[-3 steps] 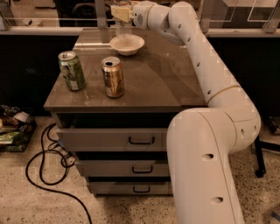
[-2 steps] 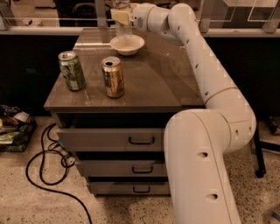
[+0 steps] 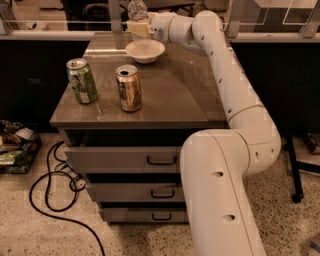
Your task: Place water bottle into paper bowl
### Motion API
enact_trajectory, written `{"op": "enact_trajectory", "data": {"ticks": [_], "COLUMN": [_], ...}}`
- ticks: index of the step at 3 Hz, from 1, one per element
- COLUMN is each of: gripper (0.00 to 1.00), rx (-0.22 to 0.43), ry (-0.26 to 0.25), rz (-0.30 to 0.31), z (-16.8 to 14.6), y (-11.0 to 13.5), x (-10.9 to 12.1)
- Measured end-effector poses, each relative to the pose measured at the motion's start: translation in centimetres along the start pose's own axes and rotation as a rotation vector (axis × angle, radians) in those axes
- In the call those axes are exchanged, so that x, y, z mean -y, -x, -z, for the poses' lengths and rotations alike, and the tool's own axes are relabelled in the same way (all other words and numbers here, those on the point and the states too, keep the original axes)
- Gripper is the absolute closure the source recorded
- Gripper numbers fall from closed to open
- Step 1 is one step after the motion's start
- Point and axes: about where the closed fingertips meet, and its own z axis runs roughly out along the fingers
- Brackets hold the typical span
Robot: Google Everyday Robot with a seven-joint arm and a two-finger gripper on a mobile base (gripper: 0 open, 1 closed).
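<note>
the water bottle (image 3: 136, 10) was found gripped about its middle by the claw (image 3: 138, 29), which was closed narrow on it at the far side of the tabletop (image 3: 170, 95), right over the paper bowl (image 3: 145, 56); only the bottle's upper part was shown above the claw, and its base was hidden. the bowl was seen empty and upright near the back of the tabletop, with the green can (image 3: 82, 81) and the gold can (image 3: 129, 88) set well apart from it toward the front. the step in hand was judged to be the lowering into the bowl. for this to be done well, the bottle would have to be held upright and lowered slowly, since a light paper bowl could be pushed or tipped by a touch on its rim. the claw was best opened only once the bottle was borne by the bowl, then drawn straight back so that the tall bottle was not toppled.
</note>
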Motion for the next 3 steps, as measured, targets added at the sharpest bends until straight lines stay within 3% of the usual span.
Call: {"op": "enact_trajectory", "data": {"ticks": [3], "gripper": [1.00], "rx": [-0.081], "ry": [-0.094], "rz": [-0.004], "z": [-0.7], "y": [-2.3], "x": [2.1]}}
